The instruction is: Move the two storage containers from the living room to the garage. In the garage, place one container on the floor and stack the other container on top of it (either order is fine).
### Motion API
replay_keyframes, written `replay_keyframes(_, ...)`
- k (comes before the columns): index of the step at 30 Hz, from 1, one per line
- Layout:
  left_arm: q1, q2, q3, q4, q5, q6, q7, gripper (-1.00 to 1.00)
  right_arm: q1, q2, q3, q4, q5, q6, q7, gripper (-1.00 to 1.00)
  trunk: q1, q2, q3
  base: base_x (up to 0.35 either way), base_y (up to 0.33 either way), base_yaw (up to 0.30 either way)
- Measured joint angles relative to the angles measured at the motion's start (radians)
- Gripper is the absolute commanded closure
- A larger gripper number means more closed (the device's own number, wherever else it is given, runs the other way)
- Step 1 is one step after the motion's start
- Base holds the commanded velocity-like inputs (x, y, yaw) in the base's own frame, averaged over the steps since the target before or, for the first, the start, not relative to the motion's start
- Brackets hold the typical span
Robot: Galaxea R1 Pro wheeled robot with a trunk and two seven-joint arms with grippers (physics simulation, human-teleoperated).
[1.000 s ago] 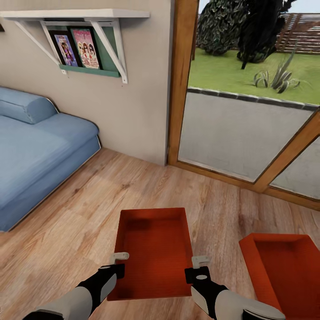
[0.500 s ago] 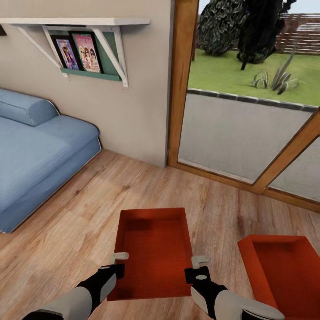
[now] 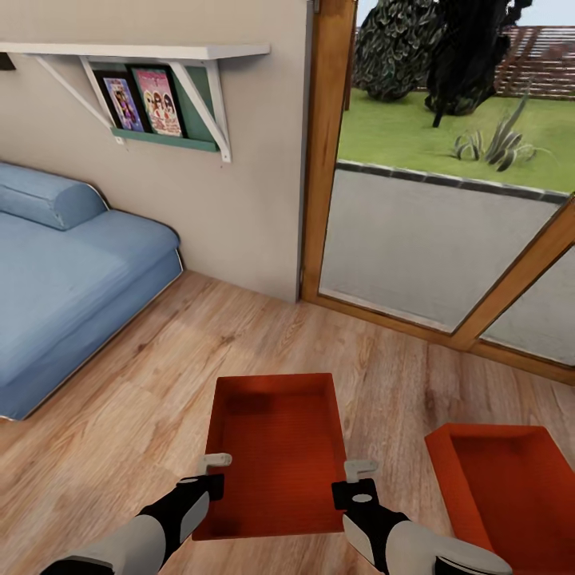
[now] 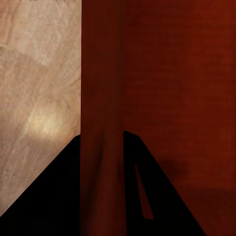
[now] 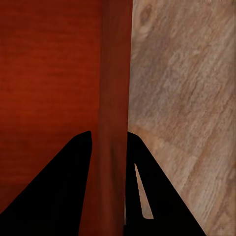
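Note:
One orange-red storage container (image 3: 275, 455) sits between my two arms over the living room's wood-plank floor (image 3: 160, 383). My left gripper (image 3: 214, 471) is shut on its left long wall (image 4: 102, 88), which runs between the black fingers (image 4: 54, 196). My right gripper (image 3: 358, 477) is shut on the opposite wall (image 5: 115, 73), with dark fingers (image 5: 59, 187) on either side. The second storage container (image 3: 503, 495) lies on the planks to the right, apart from the first. The garage is out of view.
A blue sofa (image 3: 64, 271) fills the left side against the beige wall (image 3: 239, 208). A white shelf (image 3: 136, 56) with framed pictures hangs above it. Wood-framed glass doors (image 3: 447, 231) stand ahead and to the right, with a garden behind them.
The whole room has slid slightly down in the picture, so the camera moved. The held container and both grippers keep their place in the view.

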Motion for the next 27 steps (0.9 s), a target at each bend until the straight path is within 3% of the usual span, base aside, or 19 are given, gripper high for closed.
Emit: replay_keyframes(27, 0.0, 0.001, -0.002, 0.0, 0.002, 0.0, 0.0, 1.0, 0.0, 0.003, 0.003, 0.002, -0.003, 0.0, -0.002, 1.0, -0.104, 0.189, 0.085, 0.0, 0.0, 0.0)
